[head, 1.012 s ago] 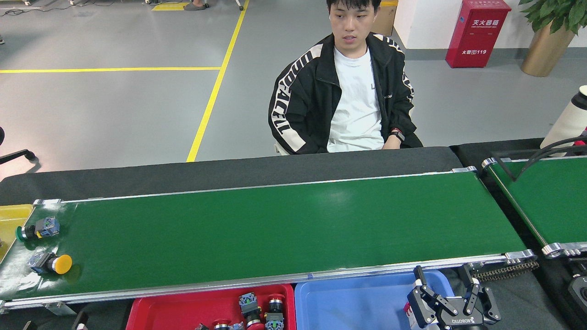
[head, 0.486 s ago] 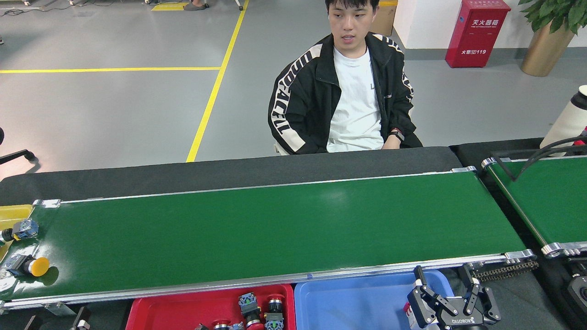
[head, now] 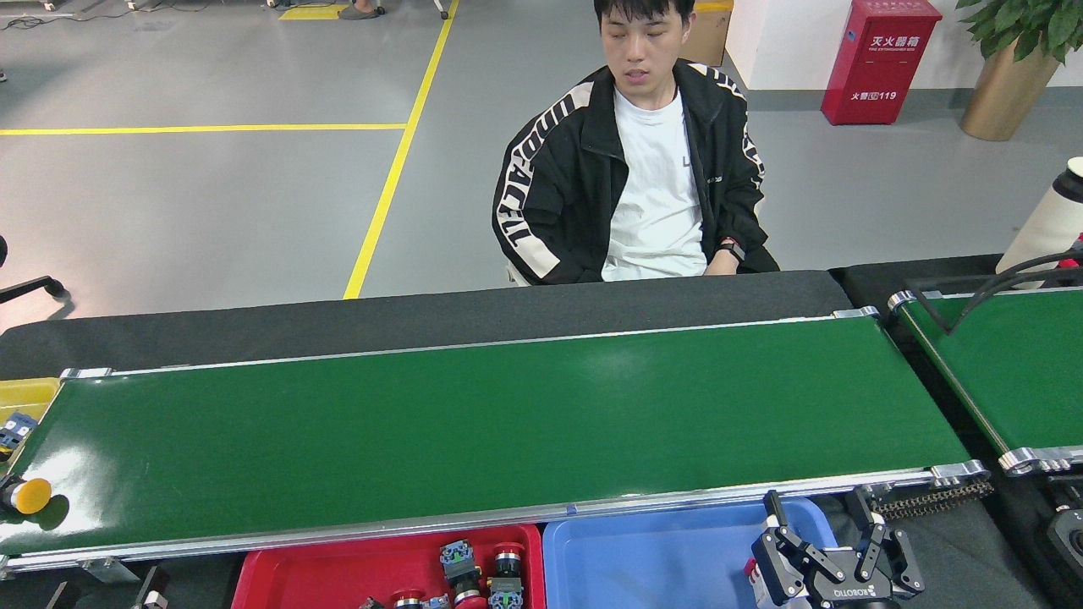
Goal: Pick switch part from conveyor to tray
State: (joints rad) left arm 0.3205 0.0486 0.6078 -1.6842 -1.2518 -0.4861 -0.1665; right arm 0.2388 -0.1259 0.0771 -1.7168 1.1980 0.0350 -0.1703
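Note:
The conveyor [head: 508, 431] is the long green belt across the middle of the head view. A yellow-capped switch part [head: 25, 495] lies at its far left end, half over the edge. A blue-grey switch part [head: 15, 427] sits just off the belt's left end, by the yellow bin [head: 30, 393]. The red tray [head: 338, 571] below the belt holds several switch parts [head: 482, 575]. The blue tray [head: 660, 558] lies beside it. My right gripper [head: 816, 507] is open over the blue tray's right end and holds nothing. Of my left gripper [head: 106, 592], only two dark fingertips show, apart, at the bottom left.
A person in a black jacket [head: 634, 169] sits behind the belt, hands below the table edge. A second green belt [head: 1007, 364] with black cables stands at the right. A chain drive [head: 939, 499] is at the belt's near right corner.
Both switch parts rode left with the belt. The blue-grey one went off its end towards the yellow bin, and the yellow-capped one reached the edge. Neither gripper has moved noticeably.

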